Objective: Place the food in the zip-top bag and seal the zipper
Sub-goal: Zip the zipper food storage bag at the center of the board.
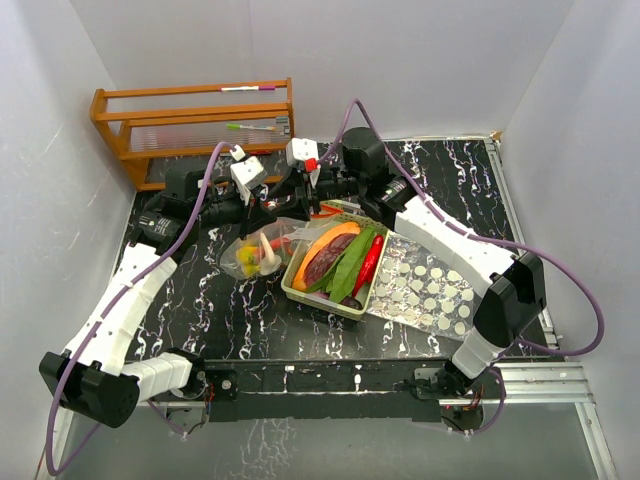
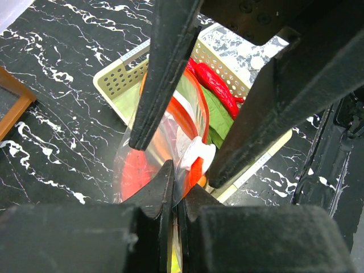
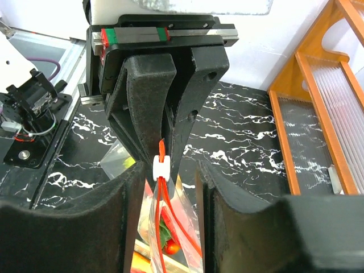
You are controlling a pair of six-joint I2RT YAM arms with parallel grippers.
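Left gripper: fingers pinched tight on the top edge of the zip-top bag, clear film clamped between them. The right wrist view shows the same thing from the other side, with the left fingers closed on the bag just above the white slider.

Right gripper: fingers a narrow gap apart, straddling the bag top. The red zipper line runs down between them. They are not clamped on it, and I can't tell whether a finger touches the film.

The bag is held up between the two grippers, just left of the basket. Its lower part lies on the surface.

Food is split:
- **In the bag:** the yellow pepper, a pale piece I can't identify and small red and green bits.
- **In the basket:** the orange wedge, red-purple marbled meat, green leaves and red chilli.

A clear sheet with white dots lies just right of the basket and touches it. A wooden rack sits at the far left corner, well apart from the rest.
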